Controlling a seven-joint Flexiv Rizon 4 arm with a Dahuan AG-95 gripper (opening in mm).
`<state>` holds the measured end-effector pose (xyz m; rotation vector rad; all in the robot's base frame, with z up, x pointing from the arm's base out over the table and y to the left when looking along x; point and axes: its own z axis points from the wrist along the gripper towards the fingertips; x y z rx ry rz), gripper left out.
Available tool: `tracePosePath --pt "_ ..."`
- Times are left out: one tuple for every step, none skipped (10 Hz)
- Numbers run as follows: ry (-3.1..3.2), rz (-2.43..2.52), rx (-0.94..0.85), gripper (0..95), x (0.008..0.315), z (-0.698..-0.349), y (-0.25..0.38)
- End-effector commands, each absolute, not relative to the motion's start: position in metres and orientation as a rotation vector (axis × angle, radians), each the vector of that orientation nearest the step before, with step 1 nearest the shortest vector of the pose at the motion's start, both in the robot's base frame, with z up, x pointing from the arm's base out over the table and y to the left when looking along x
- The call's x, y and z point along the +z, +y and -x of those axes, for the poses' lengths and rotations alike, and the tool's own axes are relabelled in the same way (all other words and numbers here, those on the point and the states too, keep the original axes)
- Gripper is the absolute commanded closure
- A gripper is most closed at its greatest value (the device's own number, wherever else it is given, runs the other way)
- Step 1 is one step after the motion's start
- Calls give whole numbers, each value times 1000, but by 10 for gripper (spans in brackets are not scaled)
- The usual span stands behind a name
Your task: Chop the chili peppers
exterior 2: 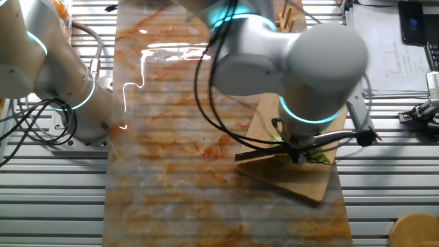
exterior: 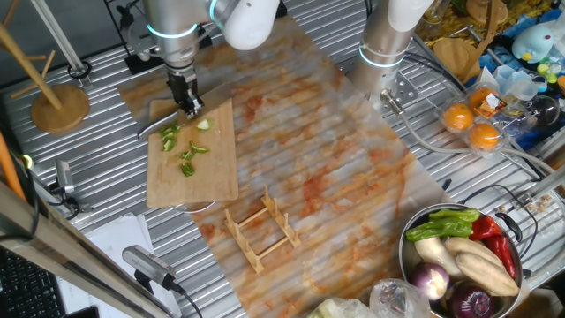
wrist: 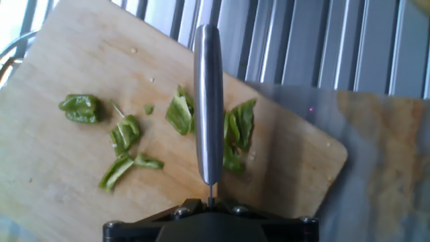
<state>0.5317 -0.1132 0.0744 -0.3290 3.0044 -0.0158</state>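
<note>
Bamboo board point(exterior: 212, 168): laid on the orange-stained mat point(exterior: 335, 159), one corner toward the arm.
Chili peppers point(wrist: 127, 131): cut into several bright green pieces, scattered on the board; some pieces lie under and beside the blade.
Knife point(wrist: 208, 101): metal, held upright-edged over the pieces, seen along its spine in the hand view.
Gripper point(exterior: 188, 104): clenched on the knife, positioned above the board's near end.
Bowl point(exterior: 408, 262): mixed vegetables held, well apart from the board.
</note>
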Motion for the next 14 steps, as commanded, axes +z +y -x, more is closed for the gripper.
tracePosePath --pt "3009 410 -26 950 105 -529 -102" --pt "3006 449 -32 950 114 -528 -97" --pt "2993 501 -33 950 130 -530 -82" --pt "2984 513 -32 950 141 -534 -69" --pt "2986 511 -37 950 148 -538 -57" --pt "2996 473 -34 950 158 -547 -36" --pt "3003 444 -28 950 166 -552 -17" --pt "3013 406 -29 950 173 -558 2" --pt "3017 392 -32 950 177 -562 19" --pt "3025 369 -31 950 180 -565 30" --pt "3043 332 -25 950 187 -573 53" --pt "3055 329 -23 950 192 -580 65" --pt "3070 297 -16 950 196 -585 74" --pt "3074 269 3 950 201 -592 85"
